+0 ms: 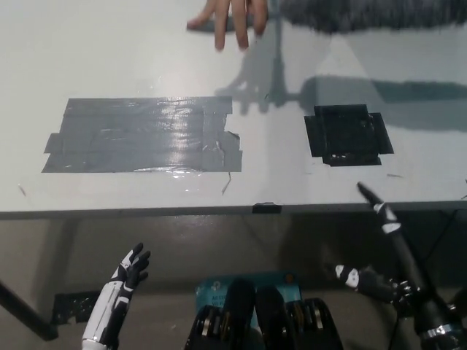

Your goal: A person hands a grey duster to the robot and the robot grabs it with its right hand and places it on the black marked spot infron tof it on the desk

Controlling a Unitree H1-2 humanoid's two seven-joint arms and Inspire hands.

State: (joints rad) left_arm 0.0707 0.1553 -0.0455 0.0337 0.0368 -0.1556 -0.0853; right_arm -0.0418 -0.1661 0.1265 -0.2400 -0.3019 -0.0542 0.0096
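The fluffy grey duster is held by a person's hand, well apart from the right hand, whose fingers are spread; the square black spot is made of glossy tape

1. The robot's slim white left hand has a glossy white shell along its forearm and back, with black fingers and dark gaps between the white segments.
2. The robot's black right hand is thin and dark, its long fingers carrying small white patches near the tips and along their length.
3. Its black right arm ends in a ribbed, silver-ringed wrist section at the lower right corner.
4. The person's bare hand shows no sleeve.
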